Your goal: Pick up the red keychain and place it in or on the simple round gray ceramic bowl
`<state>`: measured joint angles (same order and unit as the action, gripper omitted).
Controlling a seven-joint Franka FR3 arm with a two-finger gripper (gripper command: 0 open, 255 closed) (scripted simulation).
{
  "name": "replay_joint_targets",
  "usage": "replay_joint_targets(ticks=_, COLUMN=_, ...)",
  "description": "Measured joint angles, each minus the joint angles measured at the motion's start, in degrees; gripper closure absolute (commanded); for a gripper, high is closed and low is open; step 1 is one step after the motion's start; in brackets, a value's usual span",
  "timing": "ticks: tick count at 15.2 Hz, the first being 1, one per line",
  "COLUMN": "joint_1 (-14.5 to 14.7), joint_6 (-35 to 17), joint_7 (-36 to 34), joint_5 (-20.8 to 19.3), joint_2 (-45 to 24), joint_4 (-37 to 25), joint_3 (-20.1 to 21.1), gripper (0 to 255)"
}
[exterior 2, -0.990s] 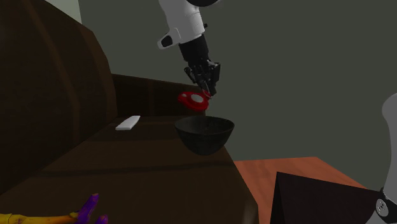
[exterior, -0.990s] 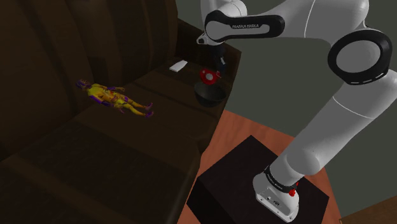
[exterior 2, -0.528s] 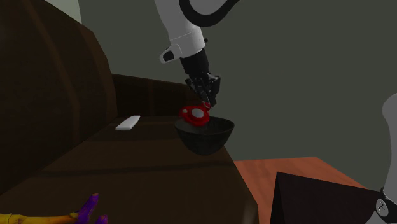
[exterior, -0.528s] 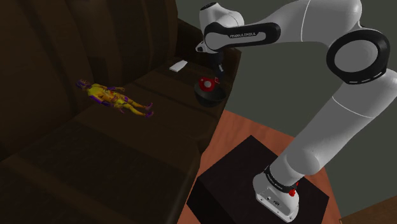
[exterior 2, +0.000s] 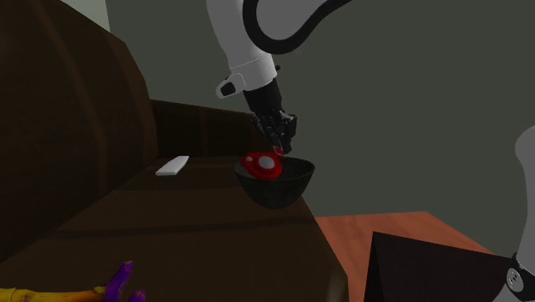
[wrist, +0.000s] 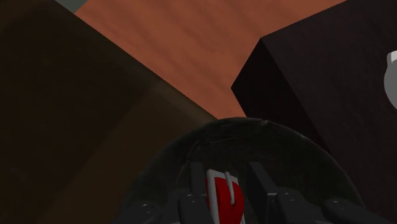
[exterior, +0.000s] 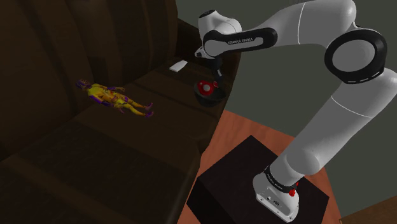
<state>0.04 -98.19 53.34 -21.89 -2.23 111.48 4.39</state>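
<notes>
A red keychain (exterior: 204,86) with a white spot hangs at the rim of a dark round bowl (exterior: 210,97) that stands near the end of the brown sofa seat. My black gripper (exterior: 215,79) is open just above the keychain. In the second exterior view the keychain (exterior 2: 262,164) dips into the bowl (exterior 2: 279,190) under the gripper (exterior 2: 279,148). In the wrist view the keychain (wrist: 222,194) sits between the gripper's parted fingers, with the bowl's inner wall (wrist: 159,175) curving around them.
A flat white bar (exterior: 177,65) lies on the sofa behind the bowl. A yellow and purple figure (exterior: 114,98) lies further along the seat. The dark stand (exterior: 254,184) sits on a reddish wood floor (exterior: 238,130) beside the sofa's end.
The gripper has come down with the keychain, from well above the bowl to its rim. The bowl, white bar and figure have stayed put.
</notes>
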Motion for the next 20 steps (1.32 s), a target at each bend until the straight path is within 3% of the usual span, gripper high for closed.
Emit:
replay_joint_targets(ticks=3, joint_1=-0.01, joint_6=-0.05, joint_7=0.00, joint_5=-0.01, joint_2=-0.02, joint_4=0.02, joint_3=-0.01, gripper=255)
replay_joint_targets(ticks=4, joint_1=-0.01, joint_6=-0.05, joint_7=0.00, joint_5=-0.01, joint_2=-0.02, joint_4=0.02, joint_3=-0.01, gripper=0)
replay_joint_targets(ticks=10, joint_1=-0.01, joint_6=-0.06, joint_7=-0.01, joint_5=-0.01, joint_2=-0.02, joint_4=0.02, joint_3=-0.01, gripper=0)
replay_joint_targets(ticks=14, joint_1=0.84, joint_6=5.25, joint_7=0.47, joint_5=0.56, joint_2=-0.39, joint_4=-5.54, joint_3=0.78, gripper=0)
replay_joint_targets(ticks=20, joint_1=1.20, joint_6=7.08, joint_7=0.45, joint_5=0.70, joint_2=-1.00, joint_4=-7.79, joint_3=1.09, gripper=0)
